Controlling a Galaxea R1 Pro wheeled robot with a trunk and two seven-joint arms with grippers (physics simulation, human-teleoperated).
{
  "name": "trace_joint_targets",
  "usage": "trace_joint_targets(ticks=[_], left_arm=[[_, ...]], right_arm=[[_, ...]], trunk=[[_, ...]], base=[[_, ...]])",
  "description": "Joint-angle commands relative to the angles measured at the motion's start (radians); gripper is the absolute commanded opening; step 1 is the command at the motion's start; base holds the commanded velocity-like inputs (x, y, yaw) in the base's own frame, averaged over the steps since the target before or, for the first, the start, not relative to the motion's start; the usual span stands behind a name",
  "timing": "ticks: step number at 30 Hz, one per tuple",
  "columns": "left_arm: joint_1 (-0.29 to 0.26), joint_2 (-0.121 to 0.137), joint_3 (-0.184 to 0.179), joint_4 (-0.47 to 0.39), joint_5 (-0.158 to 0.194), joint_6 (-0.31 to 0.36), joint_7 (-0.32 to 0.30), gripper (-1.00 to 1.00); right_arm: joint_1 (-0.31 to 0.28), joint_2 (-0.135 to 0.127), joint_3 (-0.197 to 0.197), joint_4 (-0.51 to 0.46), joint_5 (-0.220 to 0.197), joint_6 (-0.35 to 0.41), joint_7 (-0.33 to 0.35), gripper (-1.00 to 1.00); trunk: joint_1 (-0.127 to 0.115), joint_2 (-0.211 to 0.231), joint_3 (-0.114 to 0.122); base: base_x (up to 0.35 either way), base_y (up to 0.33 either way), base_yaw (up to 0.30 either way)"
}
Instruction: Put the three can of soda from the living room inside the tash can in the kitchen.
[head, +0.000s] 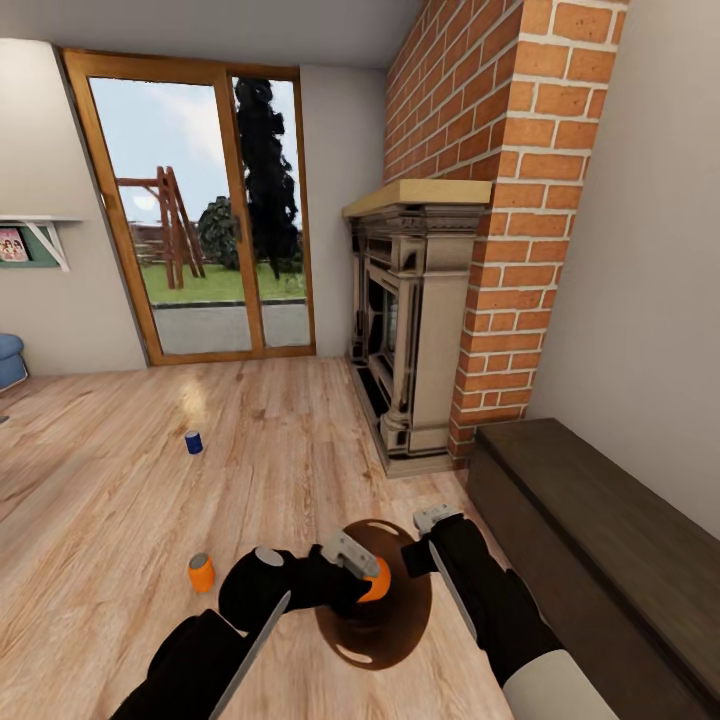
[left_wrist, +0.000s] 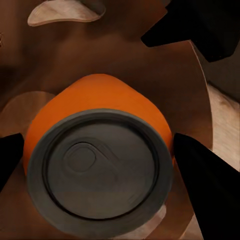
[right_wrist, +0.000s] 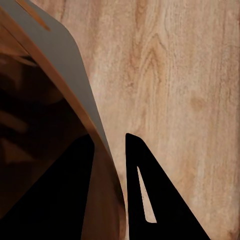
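Observation:
My left gripper (head: 362, 572) is shut on an orange can of soda (head: 379, 580) and holds it over the brown inside of the tash can (head: 400, 625). In the left wrist view the can (left_wrist: 100, 165) shows its grey top between the dark fingers (left_wrist: 205, 190) of the left gripper (left_wrist: 100, 145), with the bin's brown wall behind. My right gripper (head: 425, 535) is shut on the bin's rim. Seen from the right wrist, the gripper (right_wrist: 111, 145) has one finger inside and one outside the grey wall (right_wrist: 65, 60). A second orange can (head: 201, 573) and a dark blue can (head: 194, 441) stand on the plank floor to the left.
This is the living room. A carved fireplace (head: 410, 340) and red brick chimney (head: 500, 200) stand ahead on the right, and a low dark wooden bench (head: 600, 530) runs along the right wall. Wood-framed glass doors (head: 200, 210) are at the back. A blue sofa (head: 8, 360) edges in at far left.

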Motion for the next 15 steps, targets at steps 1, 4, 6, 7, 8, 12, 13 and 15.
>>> trace_joint_targets(ticks=[1,4,6,7,8,12,13,15], left_arm=[[0.000,-0.001,-0.002,0.001,0.001,0.000,0.006,-1.00],[0.000,-0.005,-0.007,0.007,0.000,0.001,0.037,-1.00],[0.000,-0.007,-0.011,0.011,0.000,0.001,0.054,-1.00],[0.000,-0.015,-0.026,0.025,0.000,0.000,0.080,-1.00],[-0.001,-0.020,-0.045,0.043,0.000,0.000,0.099,-1.00],[-0.001,-0.031,-0.088,0.100,0.000,-0.018,0.134,-1.00],[-0.001,-0.033,-0.093,0.121,0.000,-0.029,0.139,-1.00],[-0.002,-0.037,-0.100,0.163,0.000,-0.050,0.143,-1.00]], right_arm=[[0.000,0.001,0.000,0.000,-0.008,0.000,0.002,-1.00],[0.000,0.003,0.001,0.000,-0.008,0.000,0.002,-1.00],[0.000,0.004,0.001,0.000,-0.008,0.000,0.002,-1.00],[0.000,0.005,0.001,0.000,-0.008,0.000,0.002,-1.00],[0.000,0.005,0.001,0.000,-0.008,0.000,0.002,-1.00],[0.000,0.006,0.001,0.000,-0.008,0.000,0.002,-1.00],[0.000,0.006,0.001,0.000,-0.008,0.000,0.002,-1.00],[0.000,0.006,0.001,-0.001,-0.008,0.000,0.002,-1.00]], trunk=[[0.000,0.000,0.000],[0.000,0.000,0.000],[0.000,0.000,0.000],[0.000,0.000,0.000],[0.000,0.000,0.000],[0.000,0.000,0.000],[0.000,0.000,0.000],[0.000,0.000,0.000]], base=[[0.000,0.000,0.000],[0.000,0.000,0.000],[0.000,0.000,0.000],[0.000,0.000,0.000],[0.000,0.000,0.000],[0.000,0.000,0.000],[0.000,0.000,0.000],[0.000,0.000,0.000]])
